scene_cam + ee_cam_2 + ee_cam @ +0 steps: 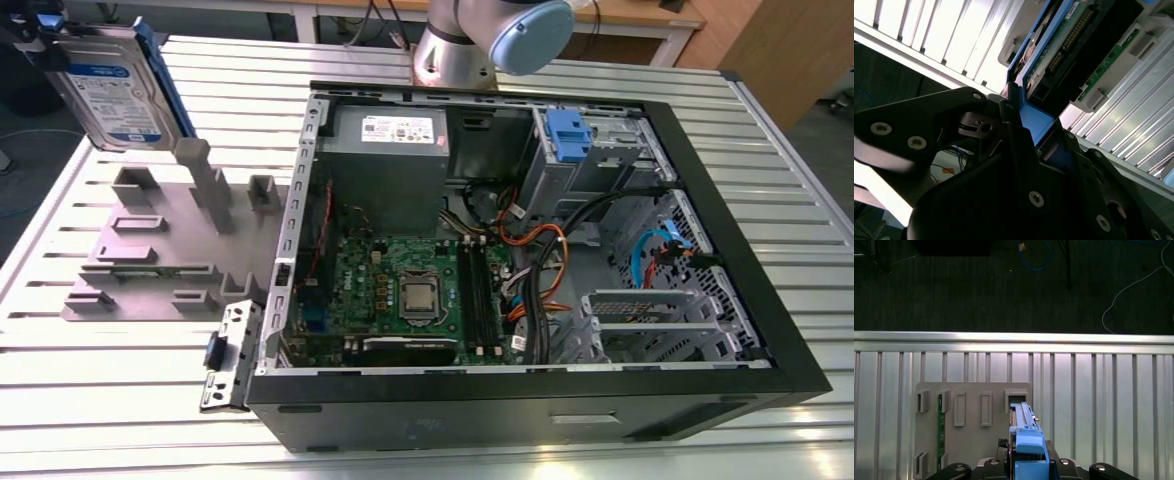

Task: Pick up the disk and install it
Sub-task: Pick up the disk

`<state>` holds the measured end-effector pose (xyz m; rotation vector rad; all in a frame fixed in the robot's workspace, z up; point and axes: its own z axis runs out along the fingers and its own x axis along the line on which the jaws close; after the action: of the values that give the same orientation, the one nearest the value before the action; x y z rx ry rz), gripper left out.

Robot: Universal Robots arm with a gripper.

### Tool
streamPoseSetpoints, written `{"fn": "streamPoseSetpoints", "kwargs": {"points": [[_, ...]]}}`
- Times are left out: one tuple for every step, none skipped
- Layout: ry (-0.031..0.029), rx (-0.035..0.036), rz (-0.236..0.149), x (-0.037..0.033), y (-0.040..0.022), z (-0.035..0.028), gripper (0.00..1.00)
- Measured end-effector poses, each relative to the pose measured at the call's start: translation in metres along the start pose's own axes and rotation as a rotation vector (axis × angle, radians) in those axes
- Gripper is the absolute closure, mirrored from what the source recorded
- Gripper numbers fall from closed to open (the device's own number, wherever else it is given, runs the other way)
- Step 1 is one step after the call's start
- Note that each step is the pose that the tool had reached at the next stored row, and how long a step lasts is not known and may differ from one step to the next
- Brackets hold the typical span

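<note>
End effector is gripping the disk by its blue handle end, upright over the grey holder. Risk: edge grip slipping, disk tilting & snagging holder slot.

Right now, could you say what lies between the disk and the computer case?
In the exterior view, the grey slotted holder sits between the disk and the computer case.

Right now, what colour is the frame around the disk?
Blue; the disk carrier shows best in the first wrist view.
</note>
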<state>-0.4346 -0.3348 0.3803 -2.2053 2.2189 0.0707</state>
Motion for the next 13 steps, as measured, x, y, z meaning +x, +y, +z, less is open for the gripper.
{"fn": "streamPoseSetpoints", "kwargs": {"points": [[0.0,0.0,0.0,0.0,0.0,-0.0001,0.63],[0.0001,-0.0001,0.0,0.0,0.0,-0.0003,0.63],[0.0001,-0.0002,0.0,0.0,0.0,-0.0003,0.63],[0.0001,-0.0001,0.0,0.0,0.0,-0.0004,0.63],[0.0,-0.0001,0.0,0.0,0.0,-0.0004,0.63],[0.0001,-0.0002,0.0,0.0,0.0,-0.0005,0.63],[0.0001,-0.0002,0.0,0.0,0.0,-0.0008,0.63],[0.0001,-0.0002,0.0,0.0,0.0,-0.0009,0.63],[0.0,-0.0002,0.0,0.0,0.0,-0.0011,0.63],[0.0002,-0.0004,0.0,-0.0001,0.0001,-0.0016,0.63],[0.0001,-0.0003,0.0,-0.0001,0.0,-0.0019,0.63],[0.0001,-0.0001,0.0,-0.0001,0.0,-0.0019,0.63],[0.0,0.0,0.0,-0.0001,0.0,-0.002,0.63]]}}
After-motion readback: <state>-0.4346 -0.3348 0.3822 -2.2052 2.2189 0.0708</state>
